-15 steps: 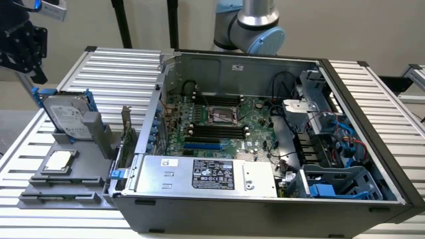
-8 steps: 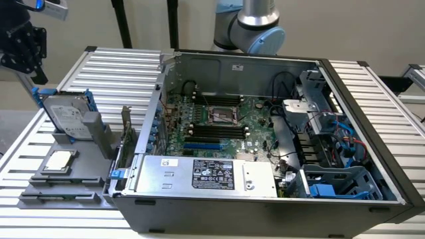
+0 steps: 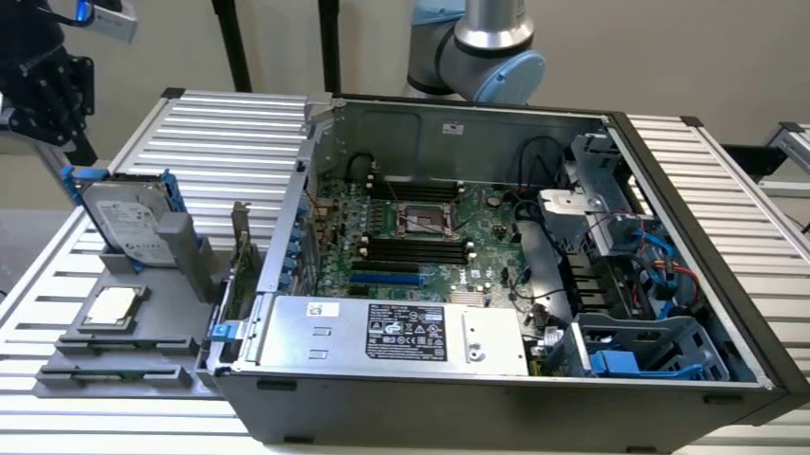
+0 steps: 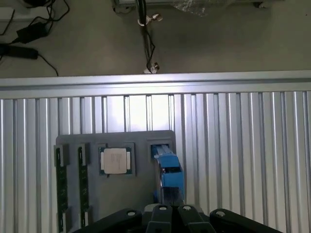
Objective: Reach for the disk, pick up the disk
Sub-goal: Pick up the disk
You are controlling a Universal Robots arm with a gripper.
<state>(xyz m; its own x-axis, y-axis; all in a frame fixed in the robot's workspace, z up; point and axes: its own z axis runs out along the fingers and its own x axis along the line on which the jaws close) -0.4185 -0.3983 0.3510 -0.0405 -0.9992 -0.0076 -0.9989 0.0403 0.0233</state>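
A ribbed aluminium desk (image 3: 708,190) carries an open computer case (image 3: 506,417) lying on its side, with a grey holder tray (image 3: 171,318) beside it on the exterior view's left.

Nearest in the case is a silver power supply box (image 3: 317,332) with a black label (image 3: 407,332). The label's white printing is too small to read. Behind it lies the green motherboard (image 3: 431,251) with its processor socket (image 3: 424,220), and a blue drive cage (image 3: 633,360) sits at the near corner on the exterior view's right.

On the tray, the wrist view shows two green memory modules (image 4: 60,187) standing upright in slots, with a square silvery processor chip (image 3: 112,306) (image 4: 116,161) beside them.

Farther back on the tray stands the disk (image 3: 127,218) (image 4: 169,177). It is a silver-grey hard drive, upright on its edge in a slot and leaning slightly, with blue rails along its sides. It has a white label with barcodes, but the text cannot be read.

The black gripper (image 3: 51,104) (image 4: 172,213) hangs just above the disk's upper corner, on the exterior view's left. In the wrist view the disk's blue rail runs straight up to the gripper, so the disk is directly under it. The jaws are closed, but I cannot tell whether they are touching or holding the disk.

Beyond the case rises the robot arm's grey joint (image 3: 487,47) against a pale wall. Past the desk edge in the wrist view, black cables (image 4: 29,34) lie on the floor.
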